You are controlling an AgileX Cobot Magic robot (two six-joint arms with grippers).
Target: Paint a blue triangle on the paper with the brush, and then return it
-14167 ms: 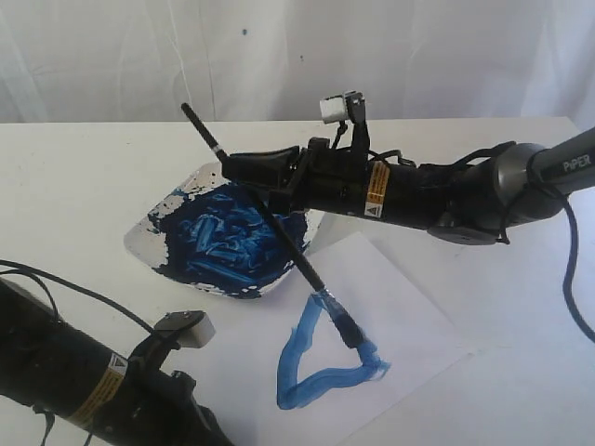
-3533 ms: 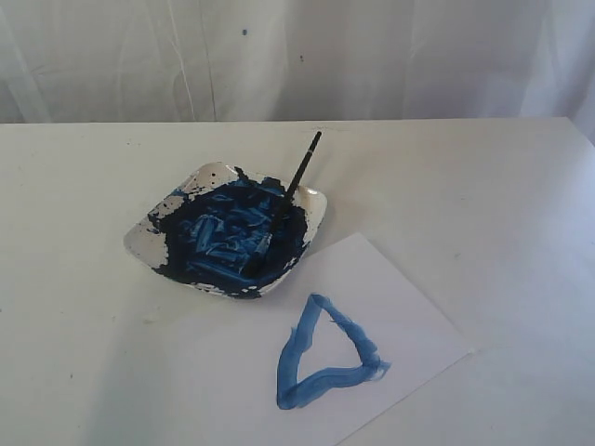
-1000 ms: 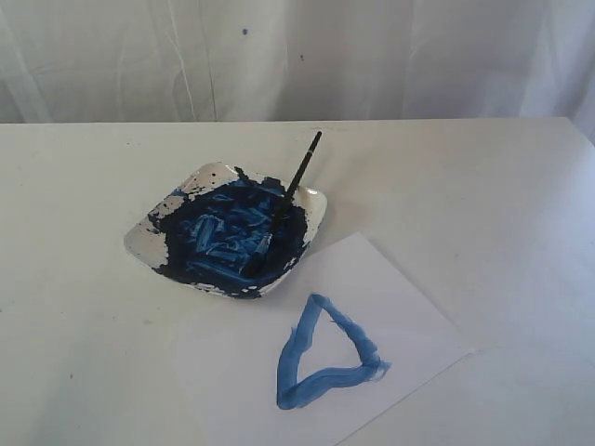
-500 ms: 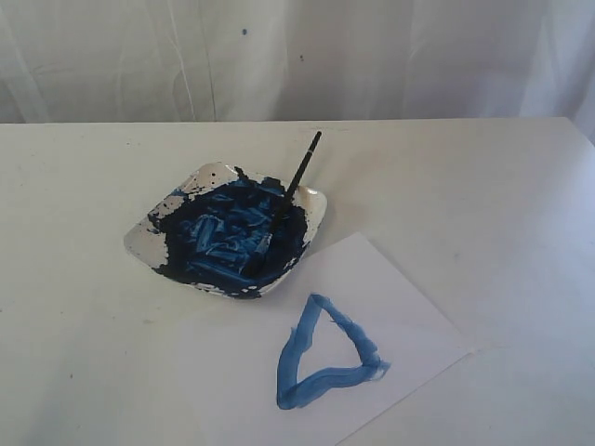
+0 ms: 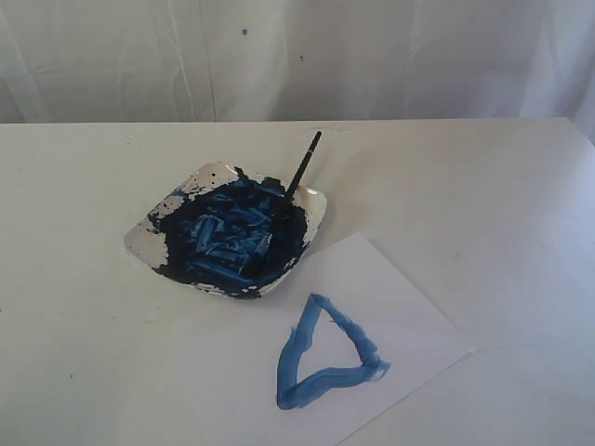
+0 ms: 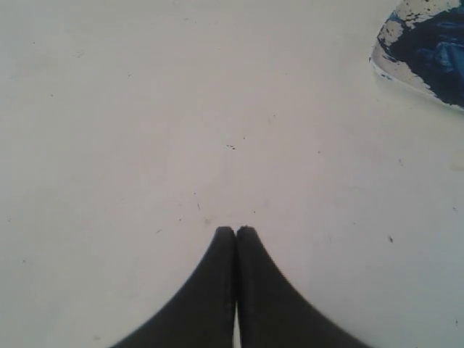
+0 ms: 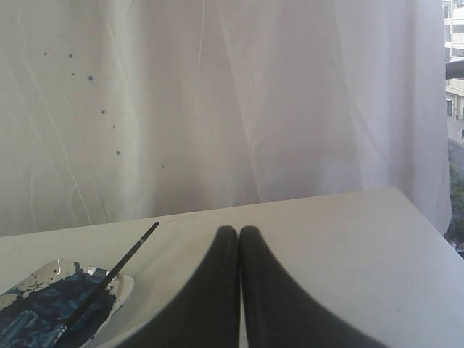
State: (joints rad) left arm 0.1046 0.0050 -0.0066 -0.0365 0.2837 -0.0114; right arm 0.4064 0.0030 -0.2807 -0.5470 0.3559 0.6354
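Left of centre on the white surface (image 5: 483,186) sits the paint-smeared dish (image 5: 138,242), and the brush (image 5: 299,172) lies in it, tip down in the dark blue paint and black handle leaning out over the far rim. Just right of the dish lies the paper (image 5: 400,307), bearing the blue triangle (image 5: 335,378) as a closed outline. The left gripper (image 6: 235,230) hangs over bare surface with its jaws pressed together on nothing, and the right gripper (image 7: 239,230) is likewise pressed together and empty.
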